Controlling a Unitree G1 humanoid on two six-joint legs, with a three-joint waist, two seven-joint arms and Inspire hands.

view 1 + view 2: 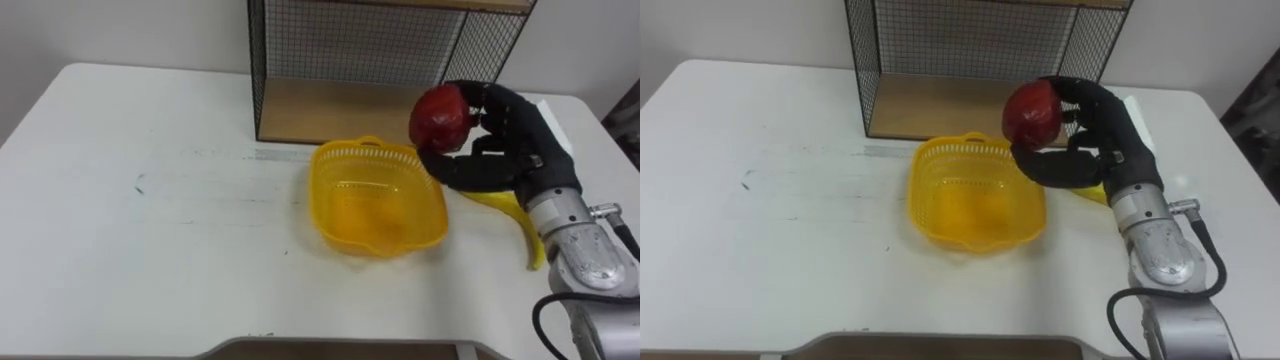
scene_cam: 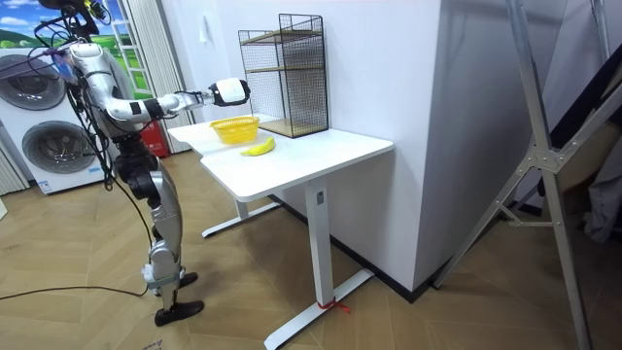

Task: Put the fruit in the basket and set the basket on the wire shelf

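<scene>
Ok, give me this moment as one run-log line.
right hand: shut on red fruit | red fruit: over right rim of yellow basket | banana: on table, right of basket | wire shelf: behind basket

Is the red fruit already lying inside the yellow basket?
No, the right hand is curled round the red fruit, holding it up above the basket's far right rim.

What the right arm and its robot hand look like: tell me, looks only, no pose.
The right robot hand is black with a white panel on the back, with thick segmented fingers and glossy shells. Behind it come a silver-grey metal wrist and a rounded forearm of the same colour. A black cable loops out beside the forearm.
</scene>
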